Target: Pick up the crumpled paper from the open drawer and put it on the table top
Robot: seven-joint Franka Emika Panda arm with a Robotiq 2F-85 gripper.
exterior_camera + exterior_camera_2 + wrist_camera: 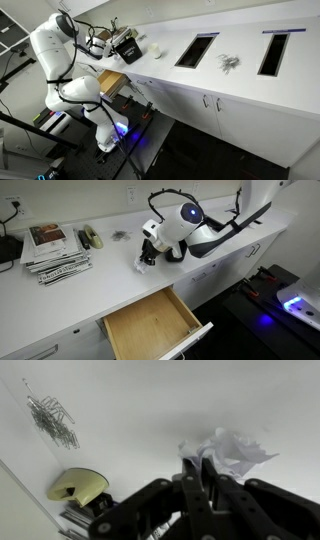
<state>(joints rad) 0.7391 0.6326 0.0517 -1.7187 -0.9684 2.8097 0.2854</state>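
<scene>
Crumpled paper [232, 452] is over the white desk [100, 292], w/ the open drawer [150, 328] well apart below the desk edge. Pincer [200, 462] looks closed, pinching the wad's near edge. Rest of the paper juts straight off the tips, slightly to one side. The wad is roughly round, w/ no clear long axis. Paper clips [50, 420] and tape dispenser [80, 485] lie off to the other side. Next, prob. carry it to the black bin.
</scene>
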